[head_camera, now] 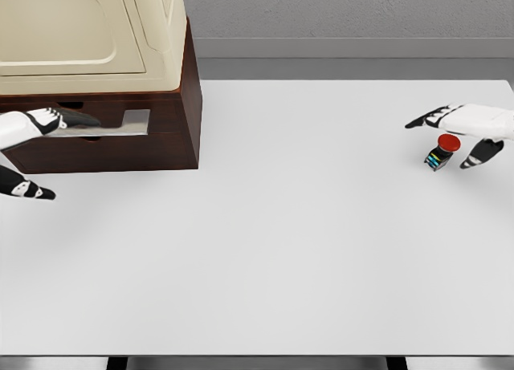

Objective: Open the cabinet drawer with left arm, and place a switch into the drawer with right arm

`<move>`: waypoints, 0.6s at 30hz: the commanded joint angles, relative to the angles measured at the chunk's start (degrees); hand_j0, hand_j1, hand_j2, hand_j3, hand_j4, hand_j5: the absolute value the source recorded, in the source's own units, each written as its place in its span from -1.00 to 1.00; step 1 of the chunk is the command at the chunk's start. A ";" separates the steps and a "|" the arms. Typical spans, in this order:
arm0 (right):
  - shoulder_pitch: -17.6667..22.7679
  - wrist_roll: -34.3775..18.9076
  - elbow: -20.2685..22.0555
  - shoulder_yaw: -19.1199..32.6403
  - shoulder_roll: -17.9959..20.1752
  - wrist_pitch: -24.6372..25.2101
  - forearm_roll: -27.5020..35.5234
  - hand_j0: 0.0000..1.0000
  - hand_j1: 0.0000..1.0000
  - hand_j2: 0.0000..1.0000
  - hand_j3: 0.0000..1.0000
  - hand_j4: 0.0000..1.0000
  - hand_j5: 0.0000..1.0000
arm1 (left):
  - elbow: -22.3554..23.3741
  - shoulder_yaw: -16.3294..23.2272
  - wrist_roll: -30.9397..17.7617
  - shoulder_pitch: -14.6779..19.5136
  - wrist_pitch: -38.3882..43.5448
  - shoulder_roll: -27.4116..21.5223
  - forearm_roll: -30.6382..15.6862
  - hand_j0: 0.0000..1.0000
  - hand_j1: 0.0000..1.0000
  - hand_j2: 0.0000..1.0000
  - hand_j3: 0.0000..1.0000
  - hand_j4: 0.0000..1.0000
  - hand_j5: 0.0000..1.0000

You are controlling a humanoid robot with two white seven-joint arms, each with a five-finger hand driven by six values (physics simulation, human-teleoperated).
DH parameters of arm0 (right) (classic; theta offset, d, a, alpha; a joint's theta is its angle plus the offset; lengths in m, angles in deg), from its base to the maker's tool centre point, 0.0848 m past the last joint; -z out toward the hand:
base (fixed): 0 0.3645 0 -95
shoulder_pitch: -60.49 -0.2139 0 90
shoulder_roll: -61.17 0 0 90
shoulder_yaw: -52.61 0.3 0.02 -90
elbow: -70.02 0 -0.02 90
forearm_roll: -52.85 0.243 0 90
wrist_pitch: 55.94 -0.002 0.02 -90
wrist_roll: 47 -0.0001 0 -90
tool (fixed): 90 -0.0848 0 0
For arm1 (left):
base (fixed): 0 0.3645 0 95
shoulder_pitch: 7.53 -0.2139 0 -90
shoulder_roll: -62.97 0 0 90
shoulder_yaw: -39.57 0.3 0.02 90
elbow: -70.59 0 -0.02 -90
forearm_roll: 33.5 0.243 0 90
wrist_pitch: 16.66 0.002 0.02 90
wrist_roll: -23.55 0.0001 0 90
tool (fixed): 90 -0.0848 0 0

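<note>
The cabinet [173,81] stands at the table's back left, a dark wooden body with a cream top. Its drawer front [120,149] carries a silvery handle [132,123], and the drawer looks closed. My left hand [71,157] comes in at the left edge with its fingers [68,118] stretched onto the left end of the handle and the thumb far below it. The switch [438,157], a small black box with a red button, lies tilted on the table at the right. My right hand [438,145] hovers over it, fingers spread to either side, not clamped on it.
The white table [281,241] spreads wide between the cabinet and the switch. Behind it runs a grey wall [345,17]. The table's front edge lies near the bottom of the view.
</note>
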 commanded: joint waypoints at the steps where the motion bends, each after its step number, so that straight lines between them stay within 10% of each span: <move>1: 0.00 -0.74 -2.55 -0.20 -1.42 0.10 0.17 1.00 1.00 1.00 1.00 1.00 1.00 | 1.54 -0.02 0.02 0.02 0.08 0.21 -0.40 1.00 1.00 1.00 1.00 1.00 1.00; 18: -1.32 -0.74 -4.66 -1.96 -2.30 0.10 0.17 1.00 1.00 1.00 1.00 1.00 1.00 | 6.55 0.95 -0.24 0.11 0.08 5.05 -0.05 1.00 1.00 1.00 1.00 1.00 1.00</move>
